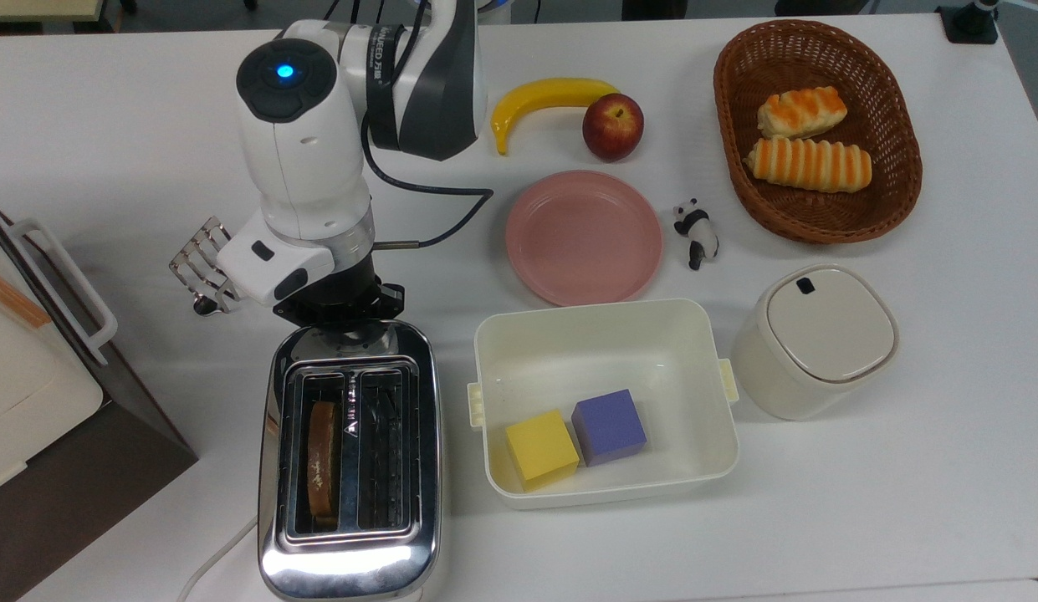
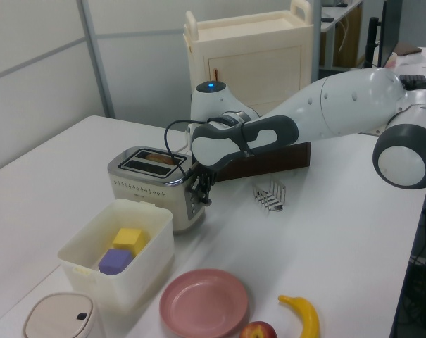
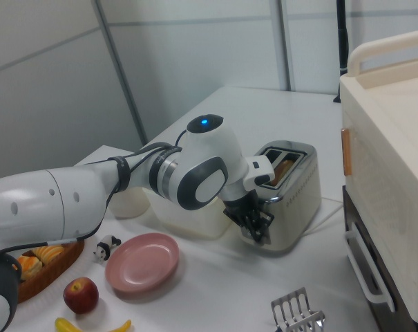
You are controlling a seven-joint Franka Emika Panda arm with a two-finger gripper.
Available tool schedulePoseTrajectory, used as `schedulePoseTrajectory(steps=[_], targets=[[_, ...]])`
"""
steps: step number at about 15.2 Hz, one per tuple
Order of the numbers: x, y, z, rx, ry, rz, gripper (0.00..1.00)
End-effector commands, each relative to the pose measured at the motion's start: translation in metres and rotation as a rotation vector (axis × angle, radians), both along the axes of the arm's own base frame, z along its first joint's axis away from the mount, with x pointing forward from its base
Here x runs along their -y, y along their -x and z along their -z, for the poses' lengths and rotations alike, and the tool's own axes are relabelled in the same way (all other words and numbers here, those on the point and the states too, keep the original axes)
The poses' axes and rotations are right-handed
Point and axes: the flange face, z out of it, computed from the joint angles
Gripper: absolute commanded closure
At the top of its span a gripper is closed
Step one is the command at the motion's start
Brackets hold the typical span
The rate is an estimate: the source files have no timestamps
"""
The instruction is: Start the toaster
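The shiny chrome two-slot toaster stands near the front edge in the top view, with a brown bread slice sunk in the top view's left slot. Its white cord trails off at the front. My gripper hangs down right against the toaster's end that faces the arm, about halfway down that end wall. In the right view the gripper sits at the same end of the toaster. From above, the wrist covers the gripper and that end.
A chrome toast rack lies left of the wrist. A white-and-brown boxy appliance fills the top view's left edge. A white tub with two cubes, a pink plate and a lidded container stand to the right.
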Motion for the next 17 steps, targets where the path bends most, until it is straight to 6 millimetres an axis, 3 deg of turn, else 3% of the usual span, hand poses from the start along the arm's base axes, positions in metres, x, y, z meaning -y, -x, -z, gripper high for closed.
schedulePoseTrajectory(steps=[1,7,9,11,14,17], targets=[[0.011,0.005,-0.028,0.068,-0.002,0.016,0.96],[0.008,0.028,-0.09,0.037,-0.025,0.015,0.9],[0.007,0.037,-0.109,0.02,-0.032,0.012,0.84],[0.007,0.044,-0.131,0.024,-0.037,0.013,0.74],[0.009,0.052,-0.156,0.015,-0.038,0.016,0.43],[0.017,0.067,-0.187,0.036,-0.027,0.025,0.24]])
